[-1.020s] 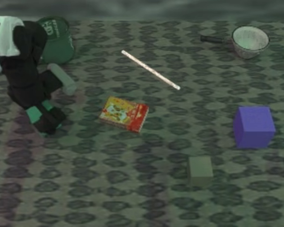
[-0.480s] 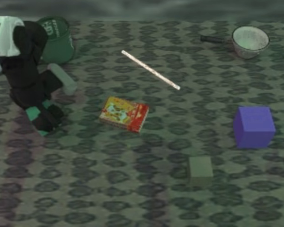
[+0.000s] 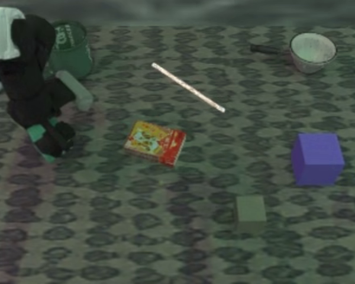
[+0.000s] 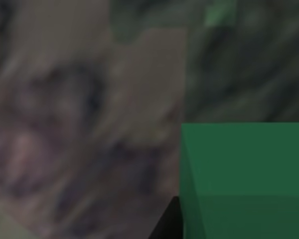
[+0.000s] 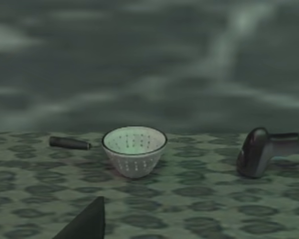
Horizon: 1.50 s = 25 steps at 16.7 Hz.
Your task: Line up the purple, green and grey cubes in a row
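Across the patterned bench (image 3: 165,236) the three cubes are lying far from any row: the purple cube (image 3: 317,158) is sitting near the right edge, the grey cube (image 3: 251,213) is sitting nearer the front and to its left, well apart from it, and the green cube (image 3: 36,134) is sitting far off at the left, pinched in your left hand (image 3: 50,141). Only slivers of green are showing past the dark fingers from above, while the left wrist view is showing the cube (image 4: 244,179) pushed off to one side of the frame, so you are likely gripping it off-centre; I am judging that it could twist or slip out during the long carry across the bench. Whether the cube is resting on the bench or hanging just above it, I cannot tell, so it may be dragging on the surface. A straight path to the other cubes is passing over the red-and-yellow box (image 3: 155,142), and a low carry could be knocking it. The dark green mug (image 3: 71,50) is standing just behind your arm and could be bumped by a swing. Your right arm is staying out of the top view, its camera facing the white strainer (image 5: 134,149)
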Each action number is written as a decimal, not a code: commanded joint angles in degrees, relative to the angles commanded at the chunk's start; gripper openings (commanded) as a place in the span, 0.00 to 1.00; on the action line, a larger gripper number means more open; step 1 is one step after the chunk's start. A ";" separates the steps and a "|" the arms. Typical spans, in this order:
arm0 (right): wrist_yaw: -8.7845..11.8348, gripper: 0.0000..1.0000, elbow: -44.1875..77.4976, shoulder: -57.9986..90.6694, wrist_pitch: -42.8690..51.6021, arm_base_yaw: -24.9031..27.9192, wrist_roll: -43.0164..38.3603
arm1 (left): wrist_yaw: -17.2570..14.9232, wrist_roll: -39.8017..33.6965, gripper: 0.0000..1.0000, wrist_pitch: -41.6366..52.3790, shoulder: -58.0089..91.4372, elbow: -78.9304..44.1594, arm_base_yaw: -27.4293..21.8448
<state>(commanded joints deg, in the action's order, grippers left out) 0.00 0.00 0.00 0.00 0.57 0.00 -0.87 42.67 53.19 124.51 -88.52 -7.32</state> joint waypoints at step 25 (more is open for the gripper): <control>0.00 1.00 0.00 0.00 0.00 0.00 0.00 | -0.13 0.52 0.00 13.65 -4.27 -8.86 -38.39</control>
<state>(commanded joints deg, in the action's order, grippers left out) 0.00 0.00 0.00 0.00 0.57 0.00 -1.00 43.19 66.84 120.24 -97.39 -45.71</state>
